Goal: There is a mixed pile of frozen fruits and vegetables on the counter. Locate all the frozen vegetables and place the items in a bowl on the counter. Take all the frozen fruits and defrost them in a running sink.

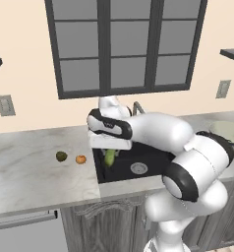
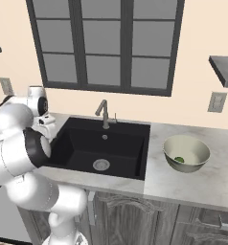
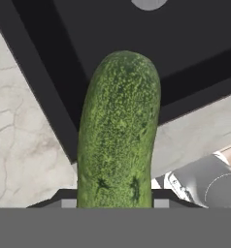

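Gripper (image 3: 115, 203) clamps cucumber (image 3: 118, 131), seemingly over sink (image 3: 185, 48).

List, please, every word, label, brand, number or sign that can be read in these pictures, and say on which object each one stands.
There is no readable text in any view.
Cucumber held in the gripper: only its bumpy skin, no label.
Bowl, sink, counter: plain, no marks.
Wall plates: blank, no lettering.
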